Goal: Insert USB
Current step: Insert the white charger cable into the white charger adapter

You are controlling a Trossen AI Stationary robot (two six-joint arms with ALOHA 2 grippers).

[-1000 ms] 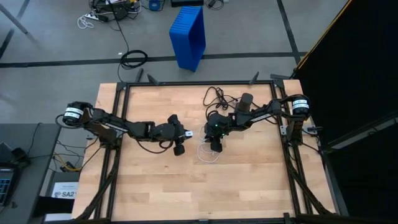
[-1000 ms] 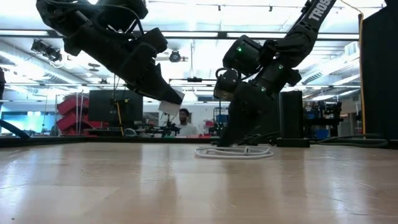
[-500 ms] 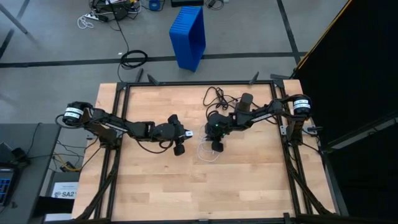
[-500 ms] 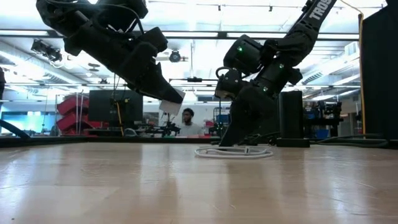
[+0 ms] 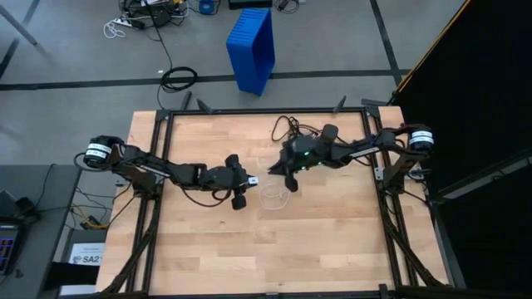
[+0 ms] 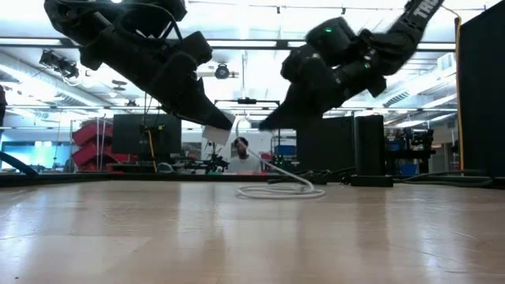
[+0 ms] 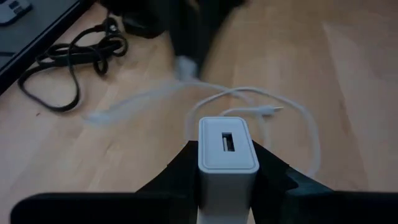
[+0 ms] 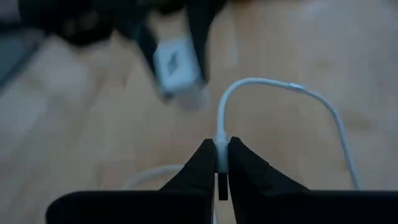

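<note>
USB cable (image 5: 275, 196) lies as a thin white loop on the wooden table (image 5: 216, 249) near its middle, just on the near side of the right gripper (image 5: 273, 169), and one end rises off the wood into that gripper. In the right wrist view the two dark fingers (image 8: 202, 163) are pressed together on the white cable (image 8: 249, 87) right behind its plug, the cord arching up and away from the pinch. In the low view the loop (image 6: 280, 190) rests flat on the table while a strand climbs to the raised right gripper (image 6: 264, 122).

Largest on the table are the two dark arms: the left one reaches in from the left edge, the right one from the right edge, and their tips meet close together over the middle. The left gripper (image 5: 249, 178) clamps a white charger block (image 7: 227, 146), its slot facing the right gripper; the block (image 8: 177, 65) sits just left of the held cable end, apart from it. A black cord (image 5: 287, 126) lies coiled on the far side of the table, behind the right arm.
</note>
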